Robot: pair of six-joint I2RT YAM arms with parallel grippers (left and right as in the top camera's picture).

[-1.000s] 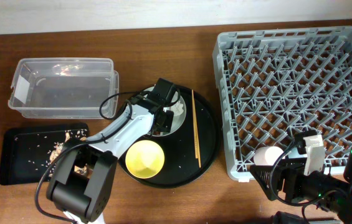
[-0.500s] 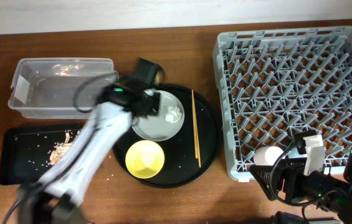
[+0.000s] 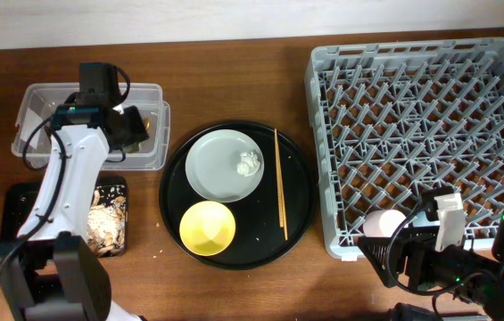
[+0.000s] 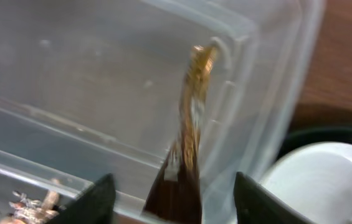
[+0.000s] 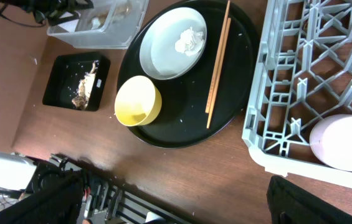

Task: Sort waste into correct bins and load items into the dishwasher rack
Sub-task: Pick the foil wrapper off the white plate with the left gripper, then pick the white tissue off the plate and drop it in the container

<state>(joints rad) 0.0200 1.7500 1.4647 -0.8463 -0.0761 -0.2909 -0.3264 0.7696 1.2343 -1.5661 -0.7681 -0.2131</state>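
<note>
Left gripper [image 4: 174, 196] over the right end of the tub [image 3: 46, 98], fingers apart. Wrapper [image 4: 191, 124] upright between them, clear of both, over the tub. Tissue [image 3: 249, 163] on the plate [image 3: 211, 169]. Right gripper [image 5: 179, 183] spread wide, at the rack [image 3: 412, 134] corner.

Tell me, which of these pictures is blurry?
Left wrist view: soft and blurred, the golden-brown wrapper and clear tub smeared. Overhead view: sharp, evenly lit. Right wrist view: crisp on the plate, dark at its bottom corners.
</note>
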